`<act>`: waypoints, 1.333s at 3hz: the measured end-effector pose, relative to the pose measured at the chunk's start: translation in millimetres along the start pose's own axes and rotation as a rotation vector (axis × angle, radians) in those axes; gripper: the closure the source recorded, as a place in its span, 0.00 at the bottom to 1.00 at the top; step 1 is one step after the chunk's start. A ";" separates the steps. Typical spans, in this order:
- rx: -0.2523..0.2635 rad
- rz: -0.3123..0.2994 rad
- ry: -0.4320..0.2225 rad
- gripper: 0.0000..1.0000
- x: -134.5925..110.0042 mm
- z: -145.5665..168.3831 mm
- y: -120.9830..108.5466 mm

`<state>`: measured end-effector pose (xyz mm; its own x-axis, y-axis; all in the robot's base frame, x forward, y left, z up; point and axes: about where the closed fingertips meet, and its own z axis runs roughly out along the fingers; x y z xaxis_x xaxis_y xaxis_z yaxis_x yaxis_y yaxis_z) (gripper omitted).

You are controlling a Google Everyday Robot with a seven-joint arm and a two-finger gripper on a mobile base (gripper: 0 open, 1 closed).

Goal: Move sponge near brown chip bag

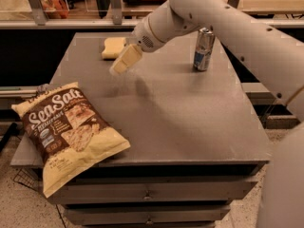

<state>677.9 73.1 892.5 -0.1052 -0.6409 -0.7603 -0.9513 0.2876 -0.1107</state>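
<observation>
The sponge [113, 48] is a small pale yellow block lying flat near the far left edge of the grey table [180, 122]. The brown chip bag [66, 132], with "Sea Salt" lettering, lies at the front left corner and hangs partly over the table's edge. My gripper [118, 67] hangs just above the table, right beside the sponge on its near right side, pointing down and to the left. It holds nothing that I can see. The sponge and the bag are far apart.
A silver and blue drink can [204, 49] stands upright at the far right of the table. My white arm [228, 23] reaches in from the lower right over the far half of the table. Drawers [147, 194] sit under the tabletop.
</observation>
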 end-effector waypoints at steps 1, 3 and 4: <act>0.048 0.033 -0.050 0.00 -16.3 27.4 -36.5; 0.141 0.119 -0.058 0.00 -6.2 66.8 -88.3; 0.177 0.164 -0.041 0.00 5.4 80.1 -103.8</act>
<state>799.3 96.8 848.6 -0.2385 -0.5471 -0.8024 -0.8568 0.5076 -0.0914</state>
